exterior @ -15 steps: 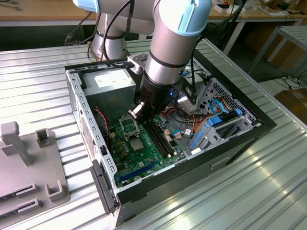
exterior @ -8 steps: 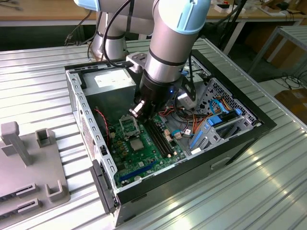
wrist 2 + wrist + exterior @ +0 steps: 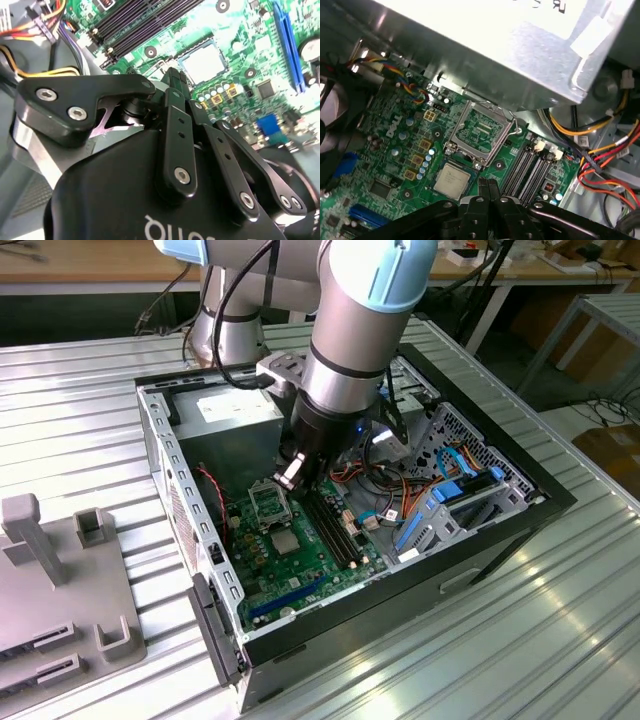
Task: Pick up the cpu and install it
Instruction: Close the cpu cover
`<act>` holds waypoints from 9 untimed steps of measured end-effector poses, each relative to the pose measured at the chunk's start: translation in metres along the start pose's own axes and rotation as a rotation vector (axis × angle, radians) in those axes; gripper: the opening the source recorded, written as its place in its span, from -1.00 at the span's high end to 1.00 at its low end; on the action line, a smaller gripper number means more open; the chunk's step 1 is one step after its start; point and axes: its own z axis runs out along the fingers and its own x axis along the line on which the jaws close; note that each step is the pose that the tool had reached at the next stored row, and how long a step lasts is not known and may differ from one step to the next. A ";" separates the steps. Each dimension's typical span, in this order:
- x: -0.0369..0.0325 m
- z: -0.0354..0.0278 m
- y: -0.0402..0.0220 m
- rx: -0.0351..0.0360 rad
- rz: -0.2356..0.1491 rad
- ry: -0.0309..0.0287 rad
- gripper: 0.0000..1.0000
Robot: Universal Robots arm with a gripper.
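Cpu (image 3: 451, 178) lies flat, top up, apparently seated.

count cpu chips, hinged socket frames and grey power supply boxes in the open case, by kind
cpu: 1
hinged socket frame: 1
power-supply box: 1
total: 3
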 end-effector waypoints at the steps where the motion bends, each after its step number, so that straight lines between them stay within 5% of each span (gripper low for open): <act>1: 0.0000 0.0003 0.0000 0.0004 -0.019 0.0004 0.79; 5: -0.0001 0.0014 0.0002 0.0022 -0.102 0.0019 0.79; 9: -0.0001 0.0014 0.0002 0.0024 -0.110 0.0021 0.79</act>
